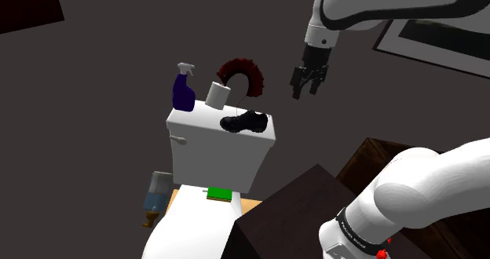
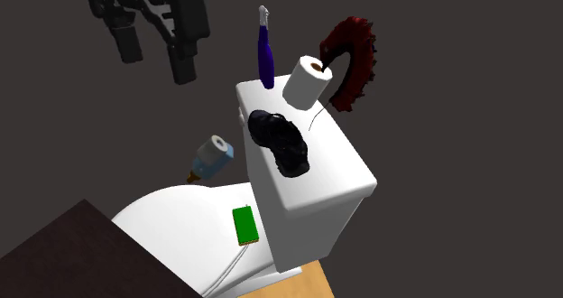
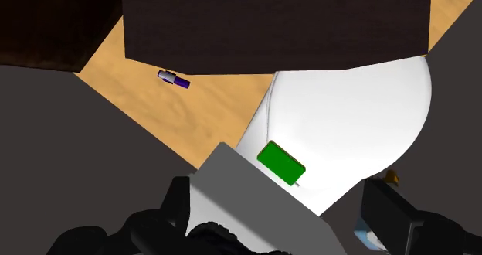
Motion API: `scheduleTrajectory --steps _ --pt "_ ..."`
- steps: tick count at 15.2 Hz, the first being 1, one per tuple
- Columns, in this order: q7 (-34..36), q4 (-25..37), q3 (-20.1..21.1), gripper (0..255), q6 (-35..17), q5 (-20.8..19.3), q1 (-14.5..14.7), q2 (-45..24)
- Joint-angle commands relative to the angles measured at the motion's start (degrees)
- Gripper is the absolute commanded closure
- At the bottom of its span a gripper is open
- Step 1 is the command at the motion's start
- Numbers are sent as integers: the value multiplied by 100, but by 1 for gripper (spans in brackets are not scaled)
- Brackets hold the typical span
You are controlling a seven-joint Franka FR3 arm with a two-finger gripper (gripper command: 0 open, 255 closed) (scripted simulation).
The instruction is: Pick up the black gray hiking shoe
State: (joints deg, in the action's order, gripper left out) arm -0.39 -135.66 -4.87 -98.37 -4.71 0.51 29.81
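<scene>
End effector: open wide, both black fingers well apart, nothing clasped; hanging in the air at the end of the white arm, pointing down.
Black hiking shoe: resting on its sole on top of the white toilet tank, below the end effector and off toward the shoulder view's left; clear of both fingers, untouched. Same relation from the second exterior view, with the shoe lower than the end effector and toward that view's right.
Toilet paper roll: on the tank top just beyond the shoe, farther from the end effector than the shoe.
Purple spray bottle: upright at the tank's far corner, farthest from the end effector among the things on the tank.
Dark red brush: curved and bristly, behind the roll at the tank's back edge, lower than the end effector.
Green flat block: lying on the closed white toilet lid, ahead of the end effector, about in line with the gap between the fingers.
Pale blue bottle: low beside the toilet bowl, well below and well apart from the end effector.
Small purple bottle: lying on the tan floor, far ahead of the end effector.
</scene>
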Motion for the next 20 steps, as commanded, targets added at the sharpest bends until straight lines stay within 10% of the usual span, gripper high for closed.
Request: scheduleTrajectory --steps 1,20 --pt "-115 34 -97 0 -366 44 9 -378" --pt "-1397 1958 -348 0 -2444 1323 32 -4434"
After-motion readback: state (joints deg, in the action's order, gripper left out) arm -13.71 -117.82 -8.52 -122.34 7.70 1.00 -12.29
